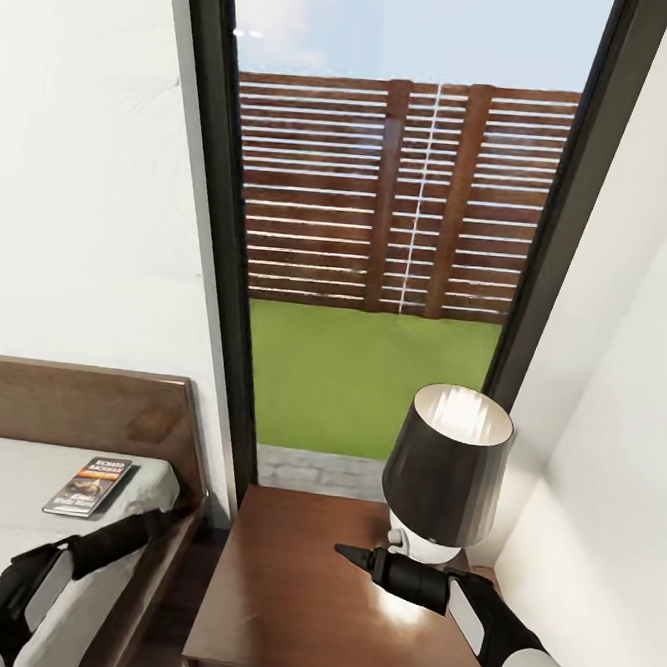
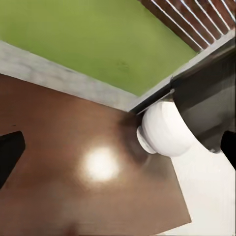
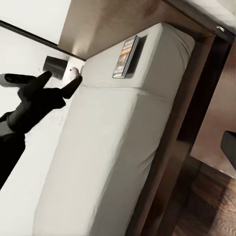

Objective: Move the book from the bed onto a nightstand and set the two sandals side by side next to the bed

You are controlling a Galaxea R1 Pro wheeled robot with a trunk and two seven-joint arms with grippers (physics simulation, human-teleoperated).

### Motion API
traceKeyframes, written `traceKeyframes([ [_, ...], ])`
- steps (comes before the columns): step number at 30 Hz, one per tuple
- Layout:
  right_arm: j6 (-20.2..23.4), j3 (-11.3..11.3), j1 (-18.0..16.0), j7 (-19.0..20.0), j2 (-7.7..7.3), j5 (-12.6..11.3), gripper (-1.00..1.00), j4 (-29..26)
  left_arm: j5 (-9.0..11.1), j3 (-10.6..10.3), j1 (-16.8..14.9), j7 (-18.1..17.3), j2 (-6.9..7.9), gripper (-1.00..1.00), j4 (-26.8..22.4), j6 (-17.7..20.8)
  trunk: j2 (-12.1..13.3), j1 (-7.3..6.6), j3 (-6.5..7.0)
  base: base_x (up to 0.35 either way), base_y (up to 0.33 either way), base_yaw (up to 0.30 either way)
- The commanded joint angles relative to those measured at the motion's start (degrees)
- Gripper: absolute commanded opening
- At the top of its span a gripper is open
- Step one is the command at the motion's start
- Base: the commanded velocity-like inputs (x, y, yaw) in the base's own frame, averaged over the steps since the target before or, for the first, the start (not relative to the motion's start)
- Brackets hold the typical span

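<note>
The book (image 1: 88, 486) lies untouched at the bed's (image 1: 19, 509) headboard corner. Left claw (image 3: 61, 82) hangs spread above the mattress. Right claw (image 1: 348, 555) hovers over the nightstand (image 1: 293, 591) beside a lamp (image 1: 445, 473), spread unclear.

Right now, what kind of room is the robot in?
Most likely a bedroom: a dark brown wooden bed with pale grey mattress, a glossy dark brown nightstand bearing a black-shaded lamp, beside a tall dark-framed window.

A dark brown wooden nightstand (image 1: 303, 592) has a glossy top with a bright sheen. The bed (image 1: 87, 404) has a matt brown wood headboard and a smooth pale grey cloth mattress (image 3: 108, 162), and the lamp (image 1: 443, 473) has a dark smooth shade.
</note>
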Motion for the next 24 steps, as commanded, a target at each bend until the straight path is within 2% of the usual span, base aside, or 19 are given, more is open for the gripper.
traceKeyframes([
  [1, 0.5, -0.1, 0.0, 0.1, 0.0, -0.2, 1.0, 0.0, 2.1, 0.5, 0.0, -0.1, 1.1, 1.0, -0.4, 1.1, 0.0, 0.0, -0.06, 0.0, 0.0, 0.0],
  [3, 0.5, -0.1, 0.0, 0.1, -0.02, -0.2, 1.0, 0.0, 5.2, 1.8, 0.0, -0.2, 3.23, 1.0, -0.7, 1.7, 0.0, 0.0, -0.06, 0.0, 0.0, 0.0],
  [5, 0.5, -0.1, 0.0, 0.1, -0.01, -0.2, 1.0, 0.0, 7.5, 3.5, 0.0, 0.0, 5.25, 1.0, -0.7, 2.0, 0.0, 0.0, -0.06, 0.0, 0.0, 0.0],
  [6, 0.5, -0.1, 0.0, 0.1, 0.0, -0.2, 1.0, 0.0, 7.9, 4.3, 0.0, 0.0, 5.7, 1.0, -0.7, 2.2, 0.0, 0.0, -0.06, 0.0, 0.0, 0.0],
  [8, 0.5, -0.1, 0.0, 0.1, 0.0, -0.2, 1.0, 0.0, 8.3, 7.4, 0.0, 0.1, 6.58, 1.0, -0.7, 3.3, 0.0, 0.0, -0.06, 0.0, 0.0, 0.0],
  [9, 0.5, -0.1, 0.0, 0.1, 0.0, -0.2, 1.0, 0.0, 8.4, 10.3, 0.0, 0.3, 7.23, 1.0, -0.7, 4.6, 0.0, 0.0, -0.06, 0.0, 0.0, 0.0],
  [10, 0.5, -0.1, 0.0, 0.1, 0.0, -0.2, 1.0, 0.0, 8.3, 12.1, 0.0, 0.5, 7.49, 1.0, -0.7, 5.3, 0.0, 0.0, -0.06, 0.0, 0.0, 0.0],
  [12, 0.5, -0.1, 0.0, 0.1, 0.0, -0.2, 1.0, 0.0, 8.1, 14.0, 0.0, 0.6, 7.68, 1.0, -0.7, 6.1, 0.0, 0.0, -0.06, 0.0, 0.0, 0.0],
  [16, 0.5, -0.1, 0.0, 0.1, 0.0, -0.2, 1.0, 0.0, 8.0, 15.0, 0.0, 0.7, 7.67, 1.0, -0.8, 6.5, 0.0, 0.0, -0.06, 0.0, 0.0, 0.0],
  [24, 0.3, -0.1, 0.0, 0.0, 0.04, -0.3, 1.0, 0.0, 8.0, 15.2, 0.0, 0.7, 7.31, 1.0, -0.7, 6.6, 0.0, 0.0, -0.06, 0.034, 0.0, 0.0],
])
